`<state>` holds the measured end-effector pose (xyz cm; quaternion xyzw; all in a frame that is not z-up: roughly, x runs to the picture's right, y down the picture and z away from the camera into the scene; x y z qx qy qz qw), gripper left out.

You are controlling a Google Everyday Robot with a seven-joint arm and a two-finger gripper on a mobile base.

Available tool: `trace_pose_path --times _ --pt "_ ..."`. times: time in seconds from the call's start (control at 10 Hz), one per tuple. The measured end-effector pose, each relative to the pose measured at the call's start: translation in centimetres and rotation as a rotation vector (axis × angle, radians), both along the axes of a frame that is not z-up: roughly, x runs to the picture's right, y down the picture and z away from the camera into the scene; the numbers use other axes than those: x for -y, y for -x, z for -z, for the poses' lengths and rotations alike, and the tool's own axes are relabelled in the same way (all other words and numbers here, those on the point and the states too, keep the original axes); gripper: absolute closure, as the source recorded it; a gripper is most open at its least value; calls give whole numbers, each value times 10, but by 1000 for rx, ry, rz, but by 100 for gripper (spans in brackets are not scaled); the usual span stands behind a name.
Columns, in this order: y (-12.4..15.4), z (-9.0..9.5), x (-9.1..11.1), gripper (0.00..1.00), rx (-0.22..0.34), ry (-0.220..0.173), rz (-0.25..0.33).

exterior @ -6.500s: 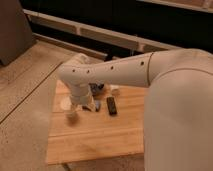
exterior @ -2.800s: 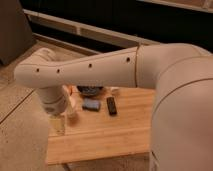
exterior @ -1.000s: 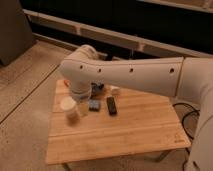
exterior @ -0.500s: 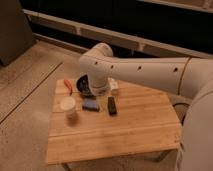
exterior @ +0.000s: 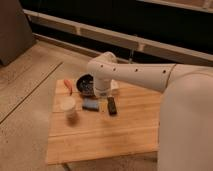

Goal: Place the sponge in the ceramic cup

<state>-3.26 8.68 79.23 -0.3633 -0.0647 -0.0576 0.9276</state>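
The blue-grey sponge (exterior: pixel 91 104) lies flat on the wooden board (exterior: pixel 120 135), between the ceramic cup (exterior: pixel 67 105) on its left and a narrow black bar (exterior: pixel 111 105) on its right. The cream-white cup stands upright near the board's left edge. My white arm reaches in from the right and bends downward. The gripper (exterior: pixel 101 94) sits at its lower end, just above and behind the sponge and next to the dark bowl, largely hidden by the wrist.
A dark round bowl (exterior: pixel 86 84) stands at the back of the board, with an orange object (exterior: pixel 68 86) to its left and a white item (exterior: pixel 115 85) behind the arm. The board rests on a speckled floor. A dark wall with rails runs behind.
The arm has swung from the left, over the cup, to the right and back, so the cup and the board's left side now show. The sponge, cup and bar have stayed put.
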Motion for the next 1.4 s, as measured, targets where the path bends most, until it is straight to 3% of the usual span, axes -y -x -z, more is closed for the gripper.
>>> trace_pose_path --times 0.1,0.4,0.7,1.1,1.4 --pt "11 -20 2 35 34 -7 25" --pt "18 -44 10 35 77 -28 72" --pt "39 -66 -8 35 127 -2 124" --pt "38 -82 -23 35 122 39 164" --pt "31 -89 -24 35 116 34 185"
